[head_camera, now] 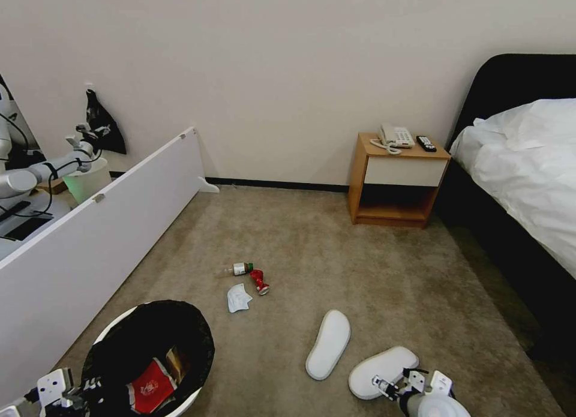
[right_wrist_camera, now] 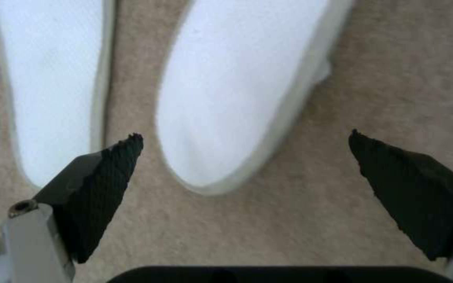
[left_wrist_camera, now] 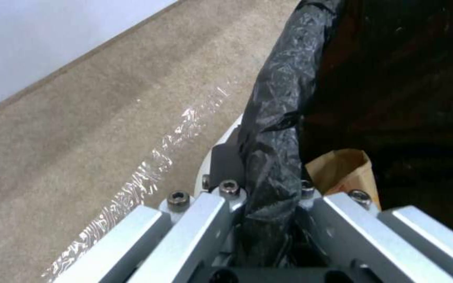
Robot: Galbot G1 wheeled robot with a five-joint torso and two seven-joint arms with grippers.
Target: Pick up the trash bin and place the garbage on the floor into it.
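Right gripper (right_wrist_camera: 245,151): jaws spread wide, nothing between them, hanging over the near end of the right-hand slipper (right_wrist_camera: 247,90) at the near right of the floor (head_camera: 372,255). To take it well, you should centre the slipper's end between the jaws, come down until the tips meet the carpet, and close across the narrow width; a flat sole gives little to bite, so I judge an edge grip safer than a pinch from above.

Left gripper (left_wrist_camera: 268,208): jaws clamped on the bagged rim of the trash bin (head_camera: 114,330), which sits at the near left.

Left-hand slipper (head_camera: 329,344): just beside the first, apart from it; keep the outer jaw off it.

Bin contents: a red-white carton (head_camera: 151,386) and a brown paper bag (left_wrist_camera: 344,173).

Remaining garbage, farther off at centre: clear bottle (head_camera: 239,269), crushed red can (head_camera: 260,281), white mask (head_camera: 239,297), close together.

Hard to make out:
- Whether the bin stands on the carpet or is lifted; its base is hidden.
- The bin's depths, lost in the black bag.
- How far the right jaws hang above the slipper.
- The bottle's label.
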